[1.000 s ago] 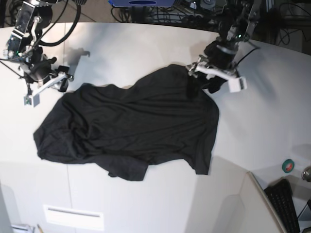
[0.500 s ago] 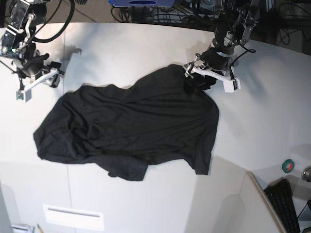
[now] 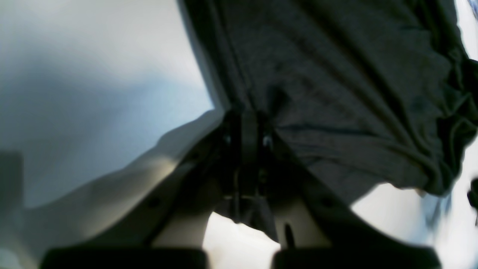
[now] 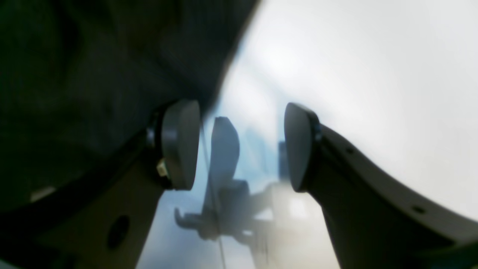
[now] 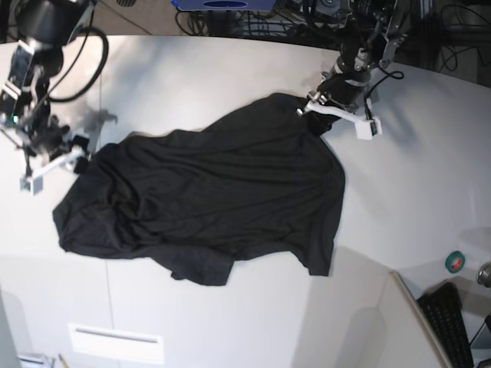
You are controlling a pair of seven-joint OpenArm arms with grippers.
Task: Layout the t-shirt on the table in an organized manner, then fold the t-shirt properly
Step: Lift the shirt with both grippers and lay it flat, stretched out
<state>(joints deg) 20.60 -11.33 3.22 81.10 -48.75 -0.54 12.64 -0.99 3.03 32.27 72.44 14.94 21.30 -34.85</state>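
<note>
Left hand [image 5: 326, 103] is pinching a fold of the black t-shirt [image 5: 207, 199] by the worktop's [image 5: 430, 184] far edge while the right hand [image 5: 54, 157] sits spread at the crumpled opposite end, so pulling now probably just drags the whole heap sideways.

Matt black cloth t-shirt [image 5: 207, 199]

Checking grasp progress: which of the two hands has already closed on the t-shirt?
The left hand, pinching the t-shirt at its far edge. The right hand is open beside the cloth.
</note>
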